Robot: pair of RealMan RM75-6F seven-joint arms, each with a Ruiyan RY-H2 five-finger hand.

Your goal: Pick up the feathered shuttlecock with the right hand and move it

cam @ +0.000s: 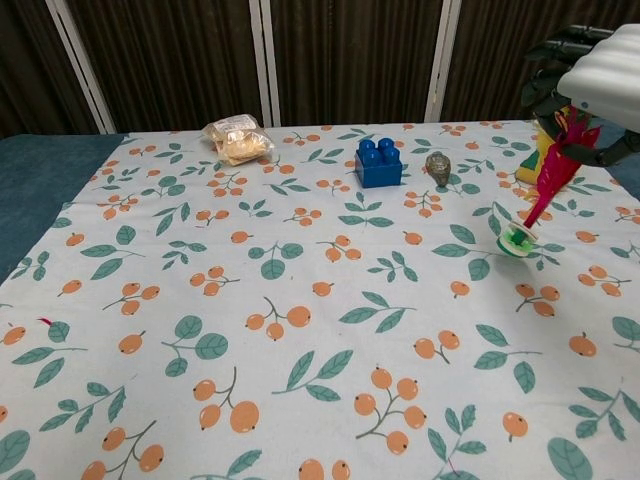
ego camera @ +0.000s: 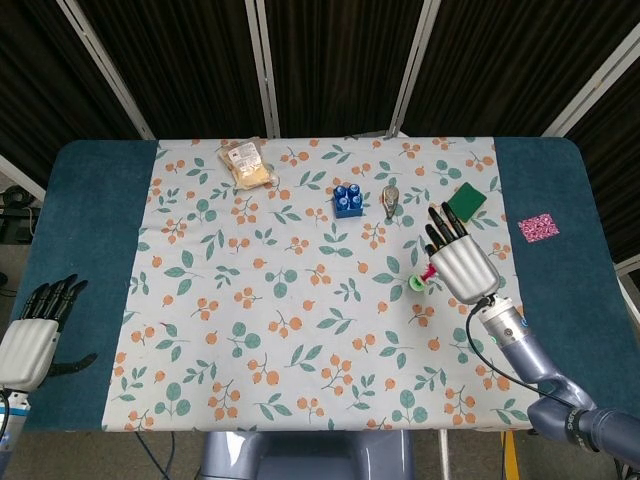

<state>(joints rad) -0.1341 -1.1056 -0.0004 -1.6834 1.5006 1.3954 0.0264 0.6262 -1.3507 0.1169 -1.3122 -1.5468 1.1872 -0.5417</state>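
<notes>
The feathered shuttlecock (cam: 545,190) has red and yellow feathers and a green-and-white base (ego camera: 420,280). My right hand (ego camera: 462,262) holds it by the feathers above the right side of the cloth, base tilted down and to the left. In the chest view the right hand (cam: 598,72) sits at the upper right corner with the shuttlecock hanging below it. In the head view the hand covers most of the feathers. My left hand (ego camera: 35,332) hangs off the table's left front edge, fingers apart, holding nothing.
On the patterned cloth (ego camera: 300,300) lie a blue brick (ego camera: 347,198), a small grey object (ego camera: 391,198), a packet of snacks (ego camera: 246,163) at the back left and a green-and-yellow sponge (ego camera: 465,202). A pink patch (ego camera: 538,227) lies on the blue table edge.
</notes>
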